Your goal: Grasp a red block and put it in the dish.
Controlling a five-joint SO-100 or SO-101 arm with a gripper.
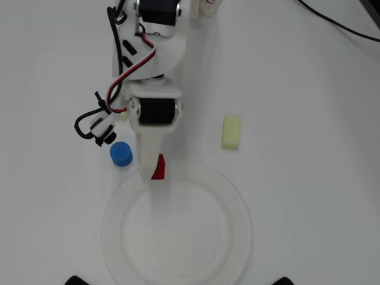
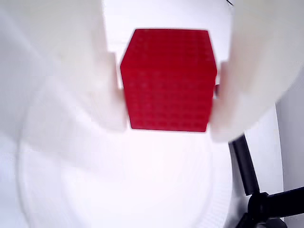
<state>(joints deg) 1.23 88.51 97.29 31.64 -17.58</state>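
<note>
Gripping the red block (image 2: 167,80) in the pincer (image 2: 166,124), over the near rim of the dish (image 1: 237,196) below; released here, could bounce off onto the bench (image 1: 309,178).
</note>
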